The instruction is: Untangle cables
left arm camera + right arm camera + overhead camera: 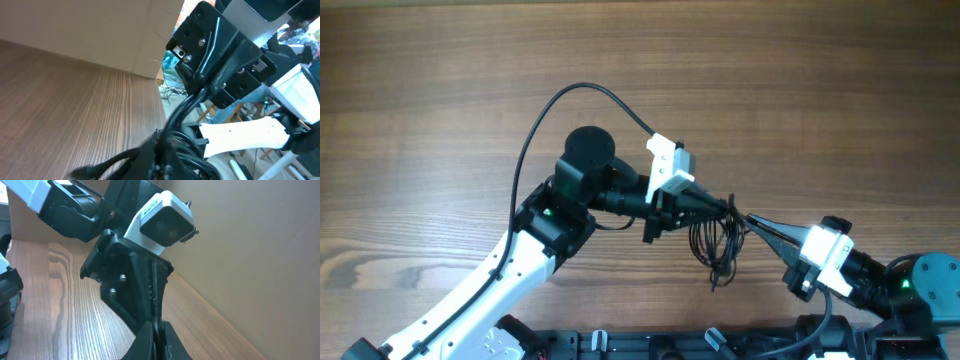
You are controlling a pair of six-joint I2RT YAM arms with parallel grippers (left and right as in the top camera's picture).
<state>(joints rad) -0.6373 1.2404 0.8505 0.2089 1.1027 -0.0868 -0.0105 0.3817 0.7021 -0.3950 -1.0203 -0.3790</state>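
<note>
The cables [713,248] are a small tangle of thin black cords hanging in loops just right of the table's middle, between my two grippers. My left gripper [725,206] reaches in from the left and is shut on the top of the tangle. In the left wrist view the cables [192,160] bunch up, blurred and dark, around that gripper [157,155]. From the right, my right gripper [746,219] meets it tip to tip. In the right wrist view, the right gripper [154,336] is shut on one thin cord that runs up to the left gripper's black body [131,285].
The left arm's own thick black wire [535,130] arches over the table's back left. A black base rail [670,345] lines the front edge. A cardboard wall [90,30] stands beyond the table, with clutter [175,90] past the table's edge.
</note>
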